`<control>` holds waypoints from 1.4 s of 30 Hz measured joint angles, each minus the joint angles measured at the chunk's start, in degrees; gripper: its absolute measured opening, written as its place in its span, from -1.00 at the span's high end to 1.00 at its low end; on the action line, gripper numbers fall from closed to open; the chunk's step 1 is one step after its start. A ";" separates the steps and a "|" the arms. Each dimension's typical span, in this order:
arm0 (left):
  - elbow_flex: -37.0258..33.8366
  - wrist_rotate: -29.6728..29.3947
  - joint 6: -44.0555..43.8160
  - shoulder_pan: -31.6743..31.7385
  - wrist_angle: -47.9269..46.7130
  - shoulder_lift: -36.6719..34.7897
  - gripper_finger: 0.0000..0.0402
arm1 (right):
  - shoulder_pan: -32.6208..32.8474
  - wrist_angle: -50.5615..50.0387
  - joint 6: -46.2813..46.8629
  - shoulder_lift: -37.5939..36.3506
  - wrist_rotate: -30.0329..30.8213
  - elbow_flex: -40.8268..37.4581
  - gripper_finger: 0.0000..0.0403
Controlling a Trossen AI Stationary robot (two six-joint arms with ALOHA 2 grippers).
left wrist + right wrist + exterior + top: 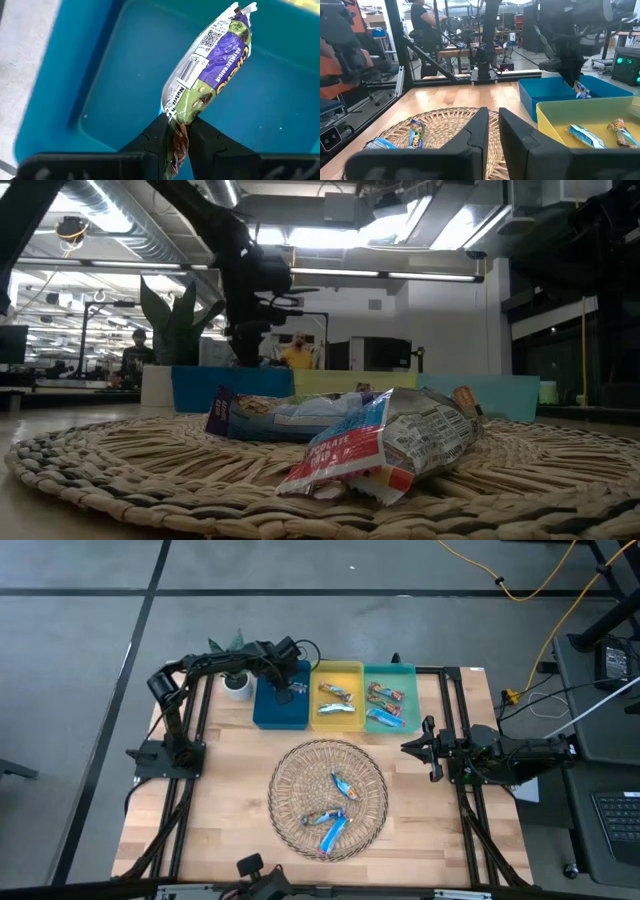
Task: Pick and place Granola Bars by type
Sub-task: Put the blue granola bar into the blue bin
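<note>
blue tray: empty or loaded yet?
Empty. The blue tray shows a bare floor in the left wrist view; the only bar near it hangs above it, pinched in the left end effector.

Robotics lab or open workshop: exposed ceiling ducts (130, 235) upper left, strip lights (150, 266), people at desks (132, 352) in left background, metal frames (440, 37) upper centre, yellow cable (520, 590) on concrete floor (70, 630).

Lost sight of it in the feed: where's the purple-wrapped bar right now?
The purple-wrapped bar hangs pinched in the left gripper over the blue tray, at the table's far left, beside the yellow tray.
</note>
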 joint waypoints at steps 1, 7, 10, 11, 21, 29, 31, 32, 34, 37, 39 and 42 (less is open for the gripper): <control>0.02 0.02 0.00 0.00 0.05 0.51 0.73 | 0.00 0.00 0.00 -0.02 0.00 0.00 0.76; 0.02 0.04 0.00 0.00 0.45 2.65 0.73 | 0.02 0.01 0.00 -0.01 0.00 0.00 0.76; 0.02 0.07 0.00 0.00 0.66 3.42 0.73 | 0.02 0.02 0.00 -0.02 0.00 0.00 0.76; 0.02 0.10 -0.02 0.00 0.76 3.67 0.73 | 0.00 0.02 0.00 -0.02 0.00 0.00 0.76; 0.01 0.15 -0.44 0.00 0.46 5.45 0.73 | 0.00 0.00 0.00 -0.02 0.00 0.00 0.76; -0.66 0.15 -0.50 0.00 0.70 5.45 0.72 | 0.02 0.02 0.00 -0.01 0.00 0.00 0.76; -0.66 0.15 -0.54 0.00 0.68 5.45 0.69 | 0.02 0.00 0.00 -0.02 0.00 0.00 0.76; -0.66 0.15 -0.63 0.00 0.67 5.45 0.67 | 0.01 0.00 0.00 -0.01 -0.02 0.00 0.76; -0.66 0.15 -0.66 -0.04 0.51 5.45 0.63 | 0.00 0.00 0.00 0.00 0.00 0.00 0.76; -0.66 0.15 -0.63 -0.07 0.36 5.45 0.55 | 0.00 0.00 0.00 0.00 0.00 0.00 0.76; -0.66 0.15 -0.61 -0.07 0.10 5.45 0.50 | 0.01 0.01 0.00 0.00 0.00 0.00 0.76; -0.66 0.15 -0.57 -0.07 -1.32 5.38 0.43 | 0.01 0.02 0.00 -0.01 -0.01 0.00 0.76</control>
